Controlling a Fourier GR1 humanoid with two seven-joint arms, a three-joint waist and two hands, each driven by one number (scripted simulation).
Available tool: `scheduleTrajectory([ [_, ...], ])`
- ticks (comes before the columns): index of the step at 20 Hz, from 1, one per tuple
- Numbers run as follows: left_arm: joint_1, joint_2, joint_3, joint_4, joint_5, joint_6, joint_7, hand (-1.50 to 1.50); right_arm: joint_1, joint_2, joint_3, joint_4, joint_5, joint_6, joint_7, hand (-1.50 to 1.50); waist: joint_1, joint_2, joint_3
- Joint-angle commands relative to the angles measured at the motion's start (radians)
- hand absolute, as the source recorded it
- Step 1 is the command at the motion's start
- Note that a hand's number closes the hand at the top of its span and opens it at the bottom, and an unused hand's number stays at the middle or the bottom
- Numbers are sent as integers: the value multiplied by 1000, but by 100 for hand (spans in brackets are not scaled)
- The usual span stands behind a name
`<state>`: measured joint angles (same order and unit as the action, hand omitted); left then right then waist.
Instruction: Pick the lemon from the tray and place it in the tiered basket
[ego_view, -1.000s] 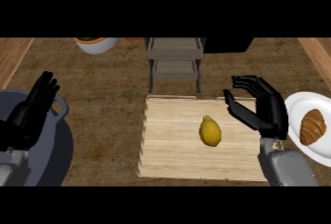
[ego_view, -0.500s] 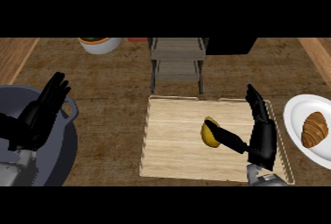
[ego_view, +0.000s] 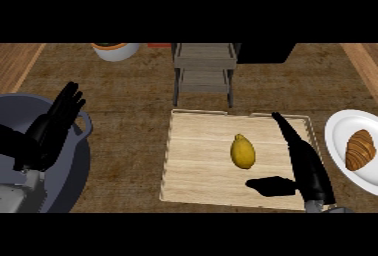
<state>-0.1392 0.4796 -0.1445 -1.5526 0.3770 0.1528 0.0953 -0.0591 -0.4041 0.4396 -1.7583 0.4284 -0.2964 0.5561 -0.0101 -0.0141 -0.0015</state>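
Plainly little is done: the yellow oval lemon (ego_view: 243, 151) lies ungrasped on the pale wooden tray (ego_view: 193, 172), with the open, straight-fingered right hand (ego_view: 304, 162) just right of it. Grasping it and carrying it to the far grey tiered basket (ego_view: 205, 70) are left; the left hand (ego_view: 48, 132) rests open at left.

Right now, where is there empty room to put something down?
The tray's left half, between its rim and the lemon, is bare. So is the counter strip between the grey pot and the tray. It's crowded on the right: the right hand is beside the lemon, with the plate just past.

Black robot hand (ego_view: 46, 136), grey forearm (ego_view: 15, 194)
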Motion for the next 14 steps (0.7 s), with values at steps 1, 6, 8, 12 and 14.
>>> scheduleTrajectory([
  [1, 50, -26, -46, 45, -18, 9, 35, 0, -66, -46, 77, -122, -7, 211, 260, -150, 9, 8, -7],
  [6, 40, -42, -50, 25, -42, 17, 39, 0, -240, 62, 82, -183, 26, 295, 589, -150, 19, 12, -1],
  [8, 54, -17, -5, 59, -4, -37, 20, 0, -225, 106, 127, -218, 105, 263, 654, -150, 12, 11, 0],
  [12, 73, -51, -27, 43, -45, -10, -6, 0, -310, 198, 106, -124, 128, 296, 739, -150, 21, 12, 0],
  [14, 99, -64, -46, -2, -52, 10, 19, 0, -239, 189, 127, -79, 148, 281, 687, -150, 21, 12, 1],
])
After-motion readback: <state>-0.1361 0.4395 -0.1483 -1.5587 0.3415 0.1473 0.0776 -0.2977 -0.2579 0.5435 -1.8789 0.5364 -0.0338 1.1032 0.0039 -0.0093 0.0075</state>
